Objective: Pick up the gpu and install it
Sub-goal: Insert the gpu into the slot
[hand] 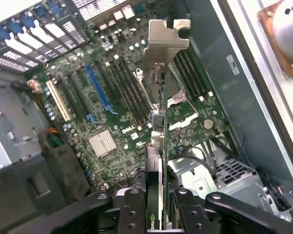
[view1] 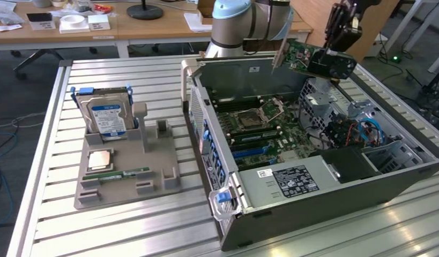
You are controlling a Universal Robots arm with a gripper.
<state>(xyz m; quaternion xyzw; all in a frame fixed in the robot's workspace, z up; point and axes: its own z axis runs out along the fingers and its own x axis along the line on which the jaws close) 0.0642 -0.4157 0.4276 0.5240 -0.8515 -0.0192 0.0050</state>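
Green gpu (view1: pixel 298 54), pinched in our gripper (hand: pixel 155 200), hangs above the open computer case (view1: pixel 348 199) at its one o'clock; we judge it mid-carry, unseated, needing alignment over the blue slot (hand: pixel 98 90)

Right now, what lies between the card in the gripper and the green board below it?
Nothing: the gpu hangs clear above the motherboard, bare air between, as the exterior view shows.

A grey holder (view1: pixel 126 184) lies on the slatted surface (view1: pixel 133 230), at the exterior view's left. A computer case (view1: pixel 334 201) stands beside it.
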